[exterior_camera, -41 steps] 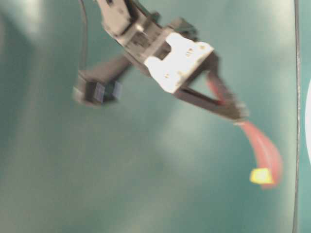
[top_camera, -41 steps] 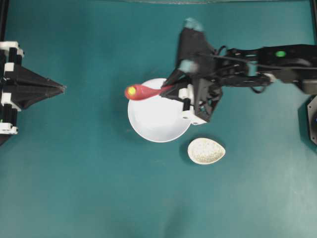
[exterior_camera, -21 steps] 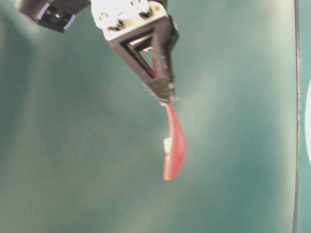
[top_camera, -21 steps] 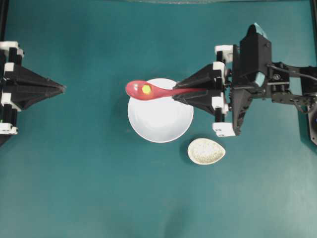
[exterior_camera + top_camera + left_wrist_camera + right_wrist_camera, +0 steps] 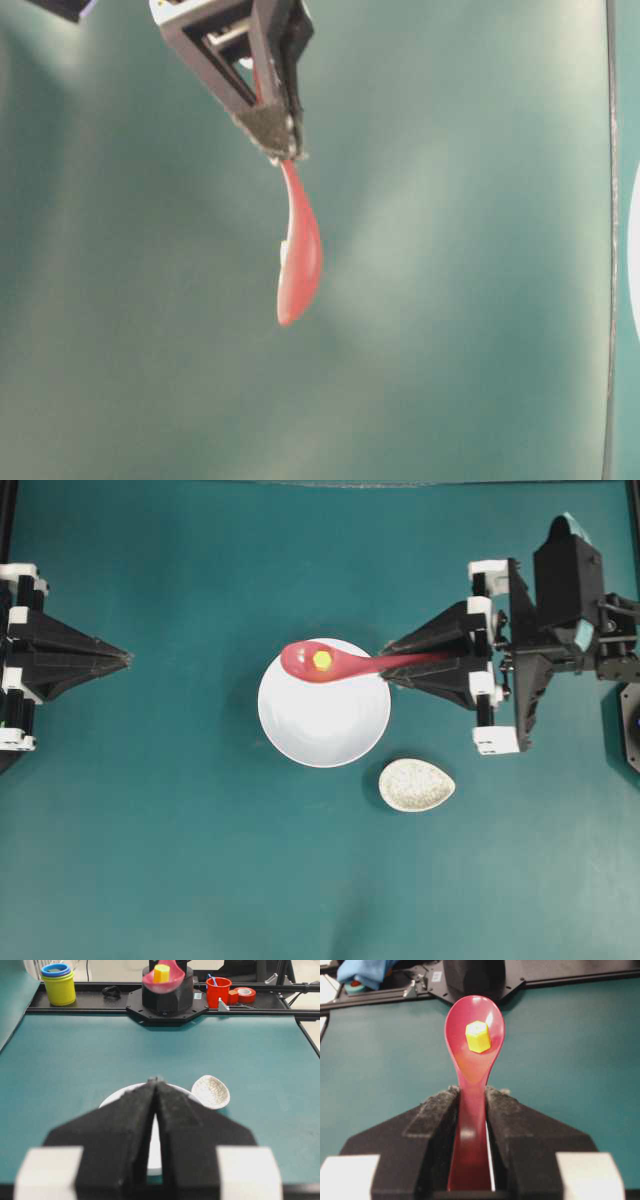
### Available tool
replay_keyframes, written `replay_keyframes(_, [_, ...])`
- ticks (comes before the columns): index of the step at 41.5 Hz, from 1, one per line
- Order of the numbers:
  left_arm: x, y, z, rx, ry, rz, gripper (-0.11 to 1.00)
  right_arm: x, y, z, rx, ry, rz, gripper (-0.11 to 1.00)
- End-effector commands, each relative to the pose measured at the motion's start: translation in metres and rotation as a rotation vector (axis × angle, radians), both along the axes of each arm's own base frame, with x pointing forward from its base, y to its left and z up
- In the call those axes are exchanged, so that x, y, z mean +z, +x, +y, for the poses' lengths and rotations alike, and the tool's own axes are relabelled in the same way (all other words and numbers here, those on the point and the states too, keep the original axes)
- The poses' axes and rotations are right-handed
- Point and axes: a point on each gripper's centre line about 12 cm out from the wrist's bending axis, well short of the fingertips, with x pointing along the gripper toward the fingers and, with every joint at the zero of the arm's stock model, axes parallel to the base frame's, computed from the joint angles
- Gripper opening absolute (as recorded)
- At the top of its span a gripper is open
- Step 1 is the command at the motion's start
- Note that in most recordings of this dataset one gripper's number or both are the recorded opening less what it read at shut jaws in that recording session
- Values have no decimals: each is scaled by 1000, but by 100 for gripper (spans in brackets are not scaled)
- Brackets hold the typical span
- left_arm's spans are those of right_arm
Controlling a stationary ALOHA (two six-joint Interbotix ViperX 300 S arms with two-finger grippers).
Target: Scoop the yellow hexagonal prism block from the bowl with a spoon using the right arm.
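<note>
Black and wedge-shaped, the left gripper (image 5: 122, 659) was seen at the far left edge of the overhead view, its fingers (image 5: 135, 1125) pressed together with nothing between them. Well ahead of its tip, across bare teal table (image 5: 180, 860), the white bowl (image 5: 323, 725) was seen, and in the left wrist view its rim showed just past the closed fingertips. Over the bowl's far rim, the red spoon (image 5: 335, 663) was held level, with the yellow hexagonal prism block (image 5: 322, 660) lying in its scoop. The block was thus out of the bowl, carried ahead of the right gripper (image 5: 390, 668) at the spoon's outer end. The handle was pinched between the right gripper's fingers (image 5: 437, 1125), as shown plainly in the right wrist view, where the block (image 5: 478, 1036) sat near the middle of the scoop. A speckled spoon rest (image 5: 417, 785) was found on the table beside the bowl, apart from it and off to one side of the right gripper's tip. In the table-level view, the spoon (image 5: 299, 255) was seen edge-on, hanging clear of the table from the closed jaws.
</note>
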Motion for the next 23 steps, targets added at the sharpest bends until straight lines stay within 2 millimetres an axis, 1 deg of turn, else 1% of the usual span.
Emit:
replay_keyframes(1, [4,1,0,1,3,-15,0,10,-2,1,4,-9,-29,23])
replay_keyframes(23, [6,1,0,-1,4,-23,0,8,-2,1,11,-29,-20,23])
